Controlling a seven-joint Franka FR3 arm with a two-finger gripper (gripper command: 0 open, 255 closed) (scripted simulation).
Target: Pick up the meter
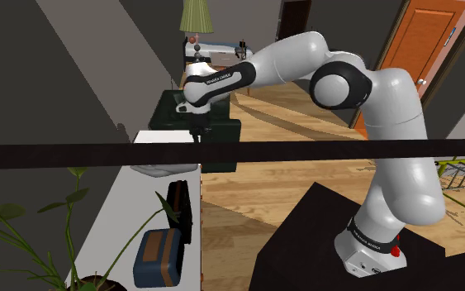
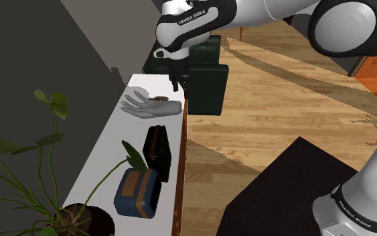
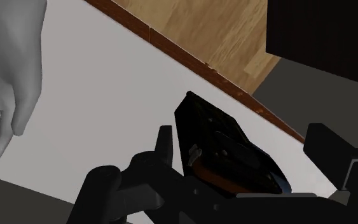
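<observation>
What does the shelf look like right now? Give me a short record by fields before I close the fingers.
gripper: open, high over the shelf's middle
meter: not clasped
shelf: white top, brown edge
hand sculpture: grey, lying on the shelf
black case: upright, mid-shelf
blue and brown case: at the near end, by the plant
</observation>
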